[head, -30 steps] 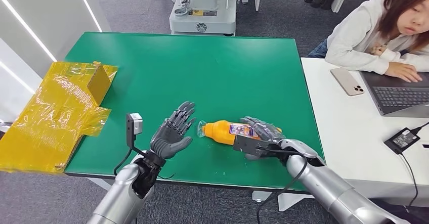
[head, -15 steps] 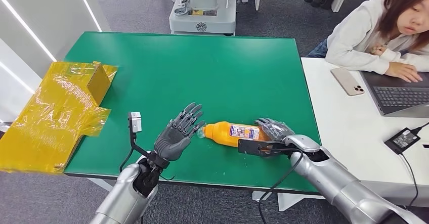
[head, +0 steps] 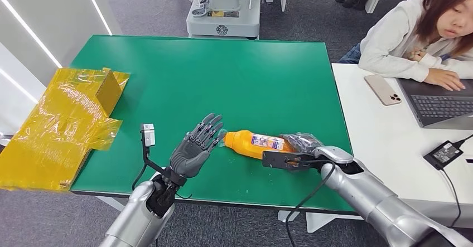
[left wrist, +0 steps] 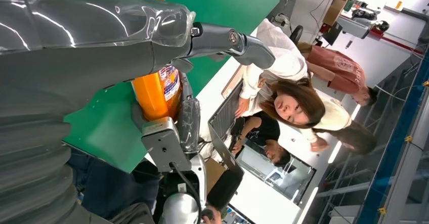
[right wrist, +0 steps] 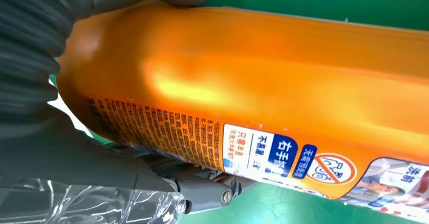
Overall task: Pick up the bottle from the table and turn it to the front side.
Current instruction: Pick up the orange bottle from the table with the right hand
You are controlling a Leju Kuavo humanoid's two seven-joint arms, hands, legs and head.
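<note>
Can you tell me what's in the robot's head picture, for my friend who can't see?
An orange bottle lies on its side on a green table, with the right robot hand gripping its bottom end. The left robot hand is open beside the bottle's cap. A person sits nearby at a laptop.

The orange bottle (head: 257, 144) looks like glossy, smooth plastic with a printed paper label. The green table (head: 223, 74) top is matt. Crinkled, shiny yellow film (head: 58, 125) lies at the frame's left.
</note>
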